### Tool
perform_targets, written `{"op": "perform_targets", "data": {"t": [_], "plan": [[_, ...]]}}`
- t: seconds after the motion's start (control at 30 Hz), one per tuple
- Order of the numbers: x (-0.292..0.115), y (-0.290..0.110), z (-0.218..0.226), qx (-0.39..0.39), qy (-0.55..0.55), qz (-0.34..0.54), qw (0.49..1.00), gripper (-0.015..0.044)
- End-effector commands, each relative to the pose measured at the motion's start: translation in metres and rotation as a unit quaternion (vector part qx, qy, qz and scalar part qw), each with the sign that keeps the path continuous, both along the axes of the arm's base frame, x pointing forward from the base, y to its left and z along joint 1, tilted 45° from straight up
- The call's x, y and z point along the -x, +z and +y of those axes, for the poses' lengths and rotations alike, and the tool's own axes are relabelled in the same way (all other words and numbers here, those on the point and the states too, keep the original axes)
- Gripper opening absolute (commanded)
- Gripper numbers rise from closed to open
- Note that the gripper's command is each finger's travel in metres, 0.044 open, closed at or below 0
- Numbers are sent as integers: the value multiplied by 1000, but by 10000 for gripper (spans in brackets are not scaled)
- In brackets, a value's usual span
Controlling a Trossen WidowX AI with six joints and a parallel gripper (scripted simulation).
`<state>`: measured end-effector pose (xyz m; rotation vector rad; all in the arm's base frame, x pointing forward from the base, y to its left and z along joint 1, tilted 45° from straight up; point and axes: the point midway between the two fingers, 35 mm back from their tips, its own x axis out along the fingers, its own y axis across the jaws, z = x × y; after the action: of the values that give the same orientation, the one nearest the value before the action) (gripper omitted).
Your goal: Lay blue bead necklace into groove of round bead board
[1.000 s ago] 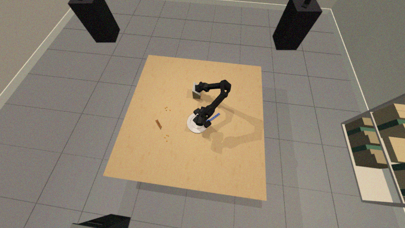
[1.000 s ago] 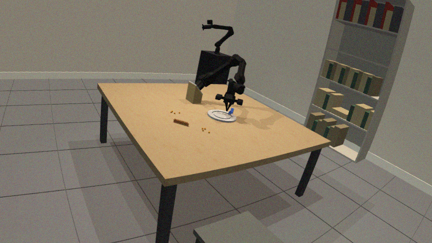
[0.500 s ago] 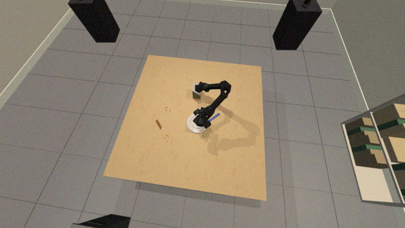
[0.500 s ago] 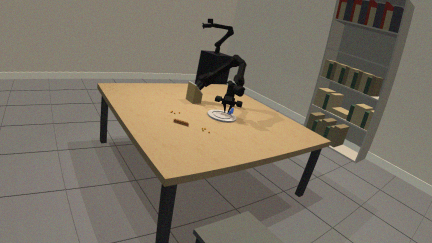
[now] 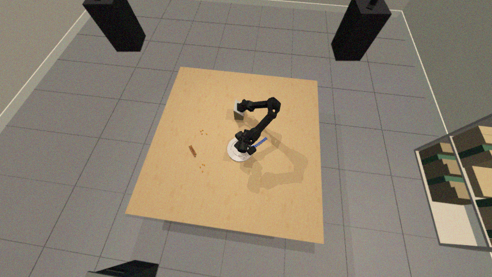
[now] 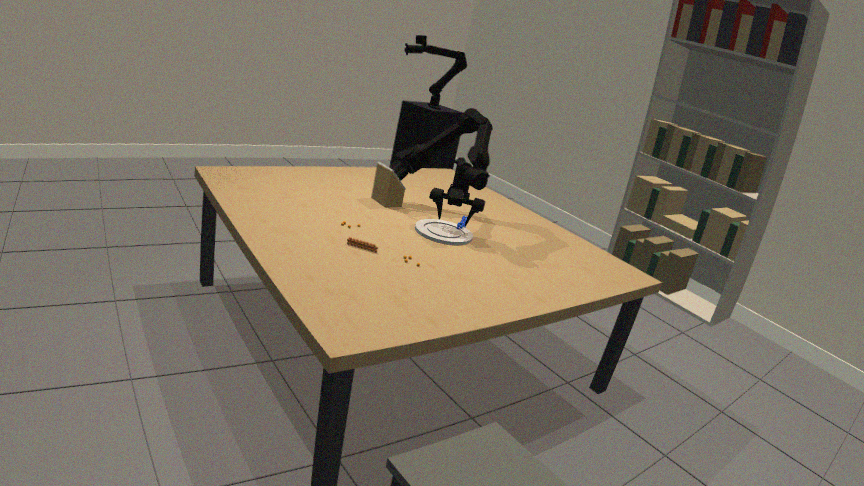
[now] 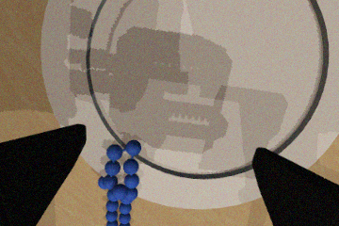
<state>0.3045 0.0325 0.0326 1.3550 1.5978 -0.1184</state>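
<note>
In the wrist view we see our gripper (image 7: 169,181) w/ jaws spread wide, released, nothing gripped. The necklace (image 7: 121,200) lies doubled near the left finger, its top beads on the board (image 7: 251,24) rim, touching the groove (image 7: 327,49) at one spot; the rest trails off onto the table (image 6: 382,302). Farther off: brown strand (image 6: 361,244), loose beads (image 6: 411,259).

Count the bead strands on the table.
2. The blue bead necklace lies doubled, its end on the round bead board at the groove, the rest trailing off onto the table. A brown strand lies apart, across the table. Loose beads aren't counted.
</note>
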Motion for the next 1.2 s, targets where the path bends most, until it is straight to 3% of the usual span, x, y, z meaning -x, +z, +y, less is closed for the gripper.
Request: {"op": "perform_targets", "data": {"t": [0.0, 0.27, 0.57, 1.17], "plan": [[0, 0, 0, 0, 0, 0, 1000, 440], [1, 6, -6, 2, -1, -5, 1000, 440], [9, 53, 21, -1, -11, 5, 1000, 204], [5, 43, 29, 0, -11, 3, 1000, 200]]}}
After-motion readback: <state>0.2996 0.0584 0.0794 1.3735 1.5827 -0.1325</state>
